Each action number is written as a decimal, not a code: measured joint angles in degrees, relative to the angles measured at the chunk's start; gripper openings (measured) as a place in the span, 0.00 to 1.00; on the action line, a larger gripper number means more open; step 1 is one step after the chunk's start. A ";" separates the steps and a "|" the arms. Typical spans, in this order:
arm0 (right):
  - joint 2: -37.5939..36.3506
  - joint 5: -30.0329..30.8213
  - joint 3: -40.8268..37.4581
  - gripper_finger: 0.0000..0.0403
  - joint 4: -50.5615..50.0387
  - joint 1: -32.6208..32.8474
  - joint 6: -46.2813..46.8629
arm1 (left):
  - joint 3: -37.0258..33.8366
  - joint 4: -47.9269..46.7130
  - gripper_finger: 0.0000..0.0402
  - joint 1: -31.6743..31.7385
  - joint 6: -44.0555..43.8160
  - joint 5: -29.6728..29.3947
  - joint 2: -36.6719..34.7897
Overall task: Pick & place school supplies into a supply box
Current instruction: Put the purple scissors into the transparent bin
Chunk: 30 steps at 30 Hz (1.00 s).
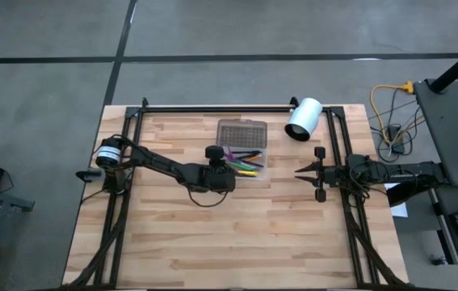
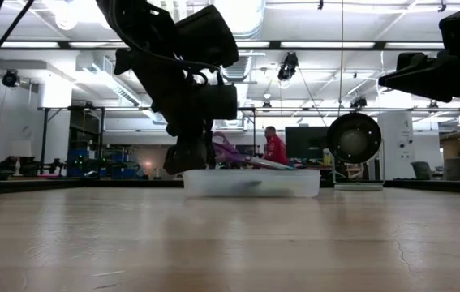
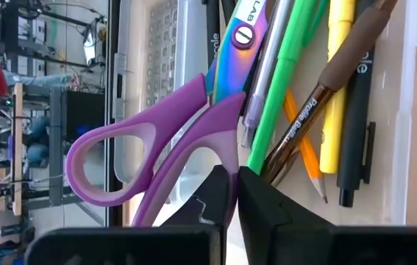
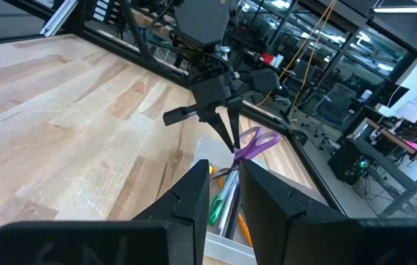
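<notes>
The left gripper (image 3: 234,193) is clamped on the lower handle loop of the small purple-handled scissors (image 3: 186,125), holding them over the open small clear plastic supply box (image 1: 242,152), which sits near the middle of the wooden table's (image 1: 172,242) far edge. In the left wrist view the iridescent blades point into the tray, where thin pens and pencils (image 3: 318,96) already lie side by side: a green one, a yellow one, a brown pen, an orange pencil and a black pen. The box's grey dotted lid (image 1: 241,131) is folded back toward the far edge. From the low view the scissors stick up at a slant above the box wall, so they seem not yet settled inside.

The right gripper (image 1: 301,170) waits near the right edge with its fingers slightly apart and nothing between them, just beside the white cylinder (image 1: 303,120) at the far right corner.

The main risk is a release while the scissors are tilted: the free handle loop overhangs the box's side wall, so they could tip out onto the table or stay propped on the rim. Pushing down could also shove the light box along the table or scatter the pens.
</notes>
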 joint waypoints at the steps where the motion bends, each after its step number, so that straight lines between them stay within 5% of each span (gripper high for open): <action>1: 0.00 0.00 0.00 0.17 0.01 -0.01 0.00 | 0.00 0.22 0.01 0.00 0.28 0.07 0.00; 9: -0.02 0.01 -0.01 0.17 0.01 -0.01 0.00 | 0.15 2.57 0.02 0.00 3.16 7.13 0.00; 30: 0.00 0.01 -0.01 0.17 0.01 -0.01 0.00 | 1.45 2.40 0.23 -0.11 1.70 7.63 -0.21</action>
